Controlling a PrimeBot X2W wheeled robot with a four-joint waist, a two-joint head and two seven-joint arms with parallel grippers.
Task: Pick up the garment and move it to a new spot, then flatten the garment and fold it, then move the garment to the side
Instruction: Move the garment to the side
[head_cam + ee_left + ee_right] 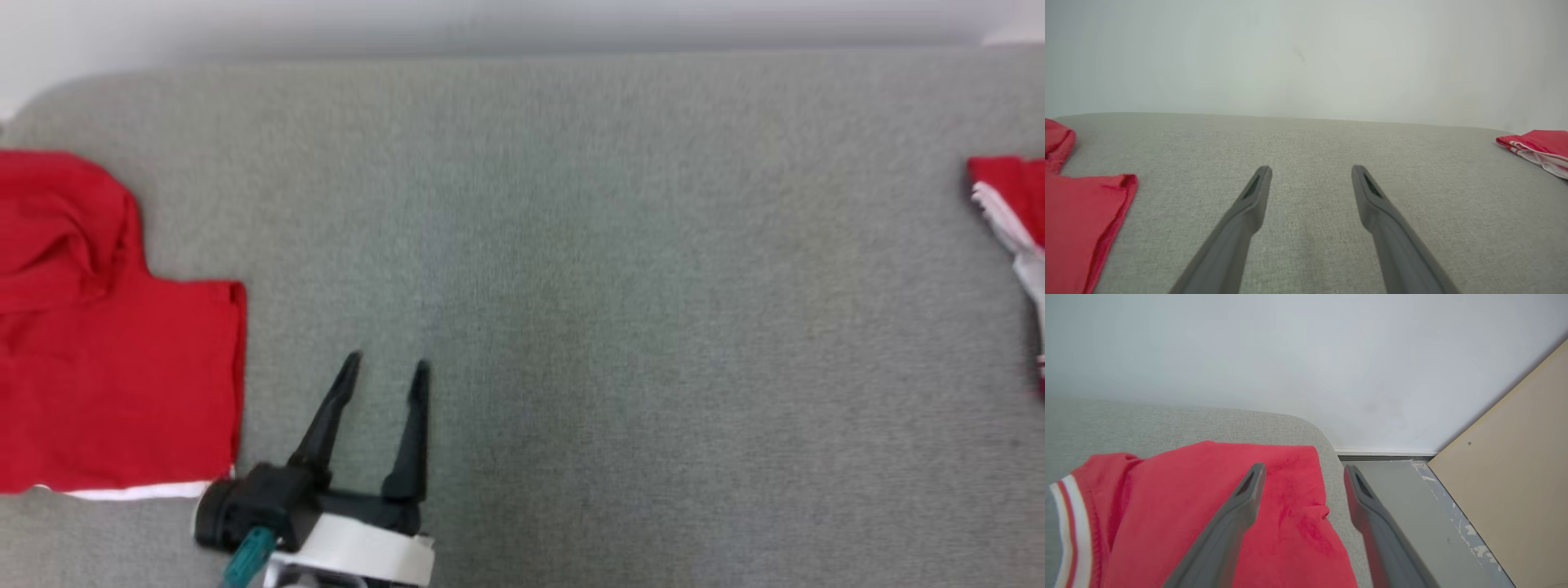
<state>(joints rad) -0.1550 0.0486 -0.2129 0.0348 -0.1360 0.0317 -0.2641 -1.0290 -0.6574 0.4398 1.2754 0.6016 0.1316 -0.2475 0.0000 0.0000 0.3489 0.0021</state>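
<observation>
A grey fabric-covered surface (571, 245) is seen against a pale wall (1306, 53), bare across its middle. At its far left a red folded cloth (106, 367) with a white strip along its near edge is laid flat, cut off by the head view's border. Just beside it the left gripper (387, 361) is held over bare fabric, its fingers spread with nothing between them. At the far right the garment (1012, 188) is found, red with white striped trim (1069, 531), bunched at the rounded end of the surface. It is judged to be the piece to be worked on, though this cannot be settled from the frames. The right gripper (1304, 466) is likewise spread and empty. Past the surface's end a grey floor (1396, 490) and a tan board (1515, 477) are seen. Trouble is to be expected from that edge: if only a top layer is pinched, or the cloth is dragged outward, it could be pulled off onto the floor. A careless sweep by the left arm could also rumple the folded cloth. In the right wrist view the garment is placed beneath and to the left of the gripper, one finger crossing the red fabric and the other lying past its edge toward the floor. Whether contact is made cannot be told. From the left gripper it is well apart.
</observation>
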